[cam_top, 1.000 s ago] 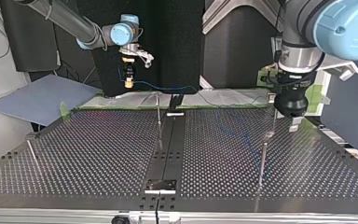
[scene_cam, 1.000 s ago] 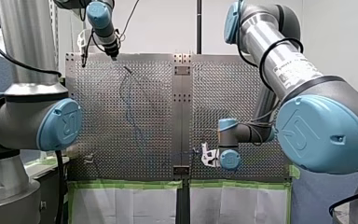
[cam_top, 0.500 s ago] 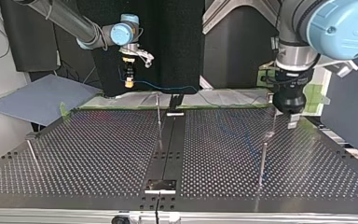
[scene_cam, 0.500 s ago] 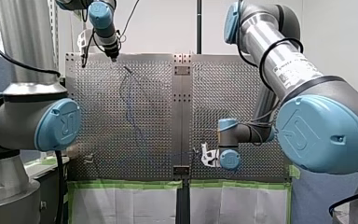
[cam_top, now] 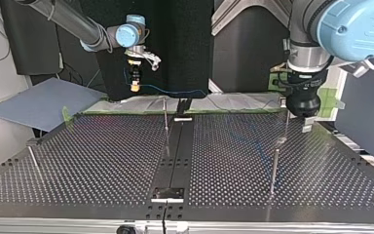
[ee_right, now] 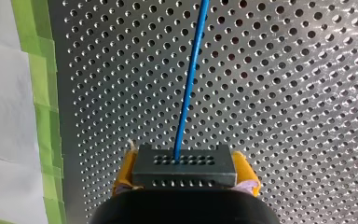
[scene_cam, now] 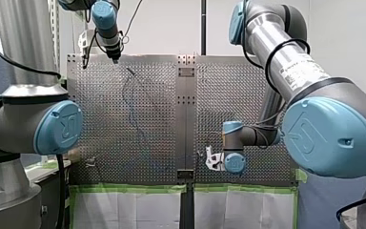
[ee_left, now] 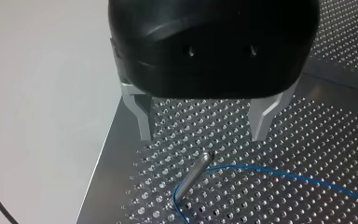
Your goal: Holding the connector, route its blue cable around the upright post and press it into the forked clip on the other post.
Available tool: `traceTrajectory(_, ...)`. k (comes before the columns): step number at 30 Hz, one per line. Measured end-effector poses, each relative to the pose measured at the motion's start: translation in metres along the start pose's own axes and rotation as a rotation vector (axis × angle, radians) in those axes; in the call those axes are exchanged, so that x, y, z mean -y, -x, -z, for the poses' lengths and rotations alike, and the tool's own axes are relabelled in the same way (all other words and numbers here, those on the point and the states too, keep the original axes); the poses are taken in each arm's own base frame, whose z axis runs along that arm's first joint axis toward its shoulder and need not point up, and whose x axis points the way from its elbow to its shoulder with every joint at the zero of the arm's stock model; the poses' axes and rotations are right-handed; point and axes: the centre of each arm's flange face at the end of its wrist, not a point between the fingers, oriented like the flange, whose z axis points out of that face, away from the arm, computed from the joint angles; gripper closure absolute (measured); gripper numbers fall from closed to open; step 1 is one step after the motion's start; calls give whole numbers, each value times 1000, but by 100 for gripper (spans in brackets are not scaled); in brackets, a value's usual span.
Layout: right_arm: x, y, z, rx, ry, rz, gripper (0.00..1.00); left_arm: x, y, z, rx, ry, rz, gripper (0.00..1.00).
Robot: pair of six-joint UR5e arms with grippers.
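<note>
My right gripper [ee_right: 184, 173] has its yellow pads shut on a dark grey connector [ee_right: 184, 163]. A blue cable [ee_right: 190, 79] runs out of the connector over the perforated table. In the top view this gripper [cam_top: 135, 87] hangs above the table's far edge, and the cable [cam_top: 175, 91] sags away from it. My left gripper [ee_left: 203, 135] is open, its metal fingers [ee_left: 142, 116] wide apart just above a slanted metal post [ee_left: 192, 176]. The cable [ee_left: 279, 174] passes beside that post's tip. In the top view my left gripper [cam_top: 304, 119] hovers over the post [cam_top: 274, 168] at the right.
A second upright post [cam_top: 165, 117] stands near the table's dark middle strip [cam_top: 177, 161], and a third [cam_top: 34, 160] at the top view's left. Green tape [scene_cam: 133, 188] lines the table's near edge in the front view. A grey sheet [cam_top: 44, 102] lies beyond the far left corner.
My left gripper has lifted slightly from the post at the top view's right. My right gripper holds still with the connector.
</note>
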Motion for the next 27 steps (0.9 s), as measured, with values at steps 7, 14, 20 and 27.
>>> traceTrajectory(7,0,0,0,0,0,0,92,0,0,0,0,0,-1,0)
traceTrajectory(14,1,0,0,0,-2,0,92,3,2,-2,30,-7,-22,0)
traceTrajectory(20,1,0,1,0,-2,0,92,4,0,-6,61,-15,-59,0)
traceTrajectory(27,1,-1,0,-5,-2,-3,92,6,-20,-12,63,-34,-97,0)
